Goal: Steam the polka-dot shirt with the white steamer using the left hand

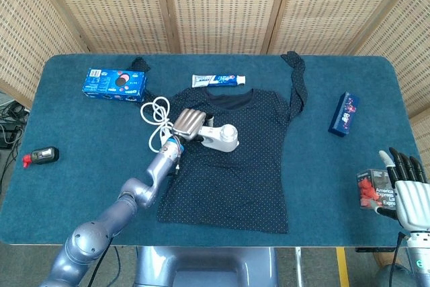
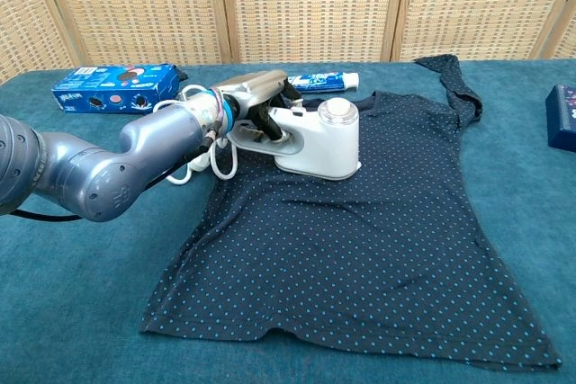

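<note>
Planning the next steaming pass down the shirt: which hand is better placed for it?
Left. The left hand already grips the white handheld steamer, which sits on the navy polka-dot shirt near its chest. The right hand holds nothing and is off at the table's right edge, far from the shirt.

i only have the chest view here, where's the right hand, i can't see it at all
Observer: The right hand shows in the head view at the table's near right corner, fingers apart, holding nothing.
Operator: anything near it
Observer: A small box with red on it lies just to the left of that hand in the head view.
Operator: ok and anything out past the left arm on my side
Observer: A small black object with a red end lies near the table's left edge, well clear of the left hand holding the white steamer on the polka-dot shirt.
</note>
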Robot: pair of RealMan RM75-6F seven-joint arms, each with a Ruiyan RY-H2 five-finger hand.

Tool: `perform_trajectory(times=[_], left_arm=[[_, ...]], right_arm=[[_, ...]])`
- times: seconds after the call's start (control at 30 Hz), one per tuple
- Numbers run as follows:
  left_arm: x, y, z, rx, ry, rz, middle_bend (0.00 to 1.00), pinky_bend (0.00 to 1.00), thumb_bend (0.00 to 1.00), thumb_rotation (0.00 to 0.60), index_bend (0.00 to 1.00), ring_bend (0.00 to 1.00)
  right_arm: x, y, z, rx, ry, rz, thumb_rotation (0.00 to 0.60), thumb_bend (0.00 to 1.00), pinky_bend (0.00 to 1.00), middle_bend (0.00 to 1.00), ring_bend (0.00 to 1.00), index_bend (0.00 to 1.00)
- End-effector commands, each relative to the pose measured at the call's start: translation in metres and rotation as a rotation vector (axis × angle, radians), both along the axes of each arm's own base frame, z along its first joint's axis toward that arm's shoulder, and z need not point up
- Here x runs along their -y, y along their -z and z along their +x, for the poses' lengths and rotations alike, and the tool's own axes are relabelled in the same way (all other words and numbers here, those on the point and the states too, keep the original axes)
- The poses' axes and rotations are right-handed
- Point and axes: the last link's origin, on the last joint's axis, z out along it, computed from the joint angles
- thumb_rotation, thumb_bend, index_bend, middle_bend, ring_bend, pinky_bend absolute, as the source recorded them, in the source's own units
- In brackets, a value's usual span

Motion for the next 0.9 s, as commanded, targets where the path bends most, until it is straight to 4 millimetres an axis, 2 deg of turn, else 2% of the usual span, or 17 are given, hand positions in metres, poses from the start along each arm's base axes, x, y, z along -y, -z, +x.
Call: perform_trajectory(times=[0.03, 0.43, 0.9], left_arm=[[0.001, 0.003, 0.001, -0.003, 0.000, -0.020, 0.77, 0.86, 0.71, 0.600, 1.00, 0.73], [0.010, 0.011, 0.007, -0.049, 0.049, -0.106, 0.77, 0.86, 0.71, 0.600, 1.00, 0.73], [0.029, 0.012, 0.020, -0.119, 0.210, -0.132, 0.77, 0.86, 0.71, 0.600, 1.00, 0.73]], right_arm=[[0.000, -0.001, 0.000, 0.003, -0.001, -0.002, 0.600, 0.00, 0.00, 0.00, 0.00, 0.00], [-0.001, 0.000, 0.001, 0.002, -0.005, 0.001, 0.600, 0.00, 0.00, 0.00, 0.00, 0.00], [-0.002, -0.002, 0.002, 0.006, -0.010, -0.003, 0.600, 0.00, 0.00, 0.00, 0.00, 0.00]])
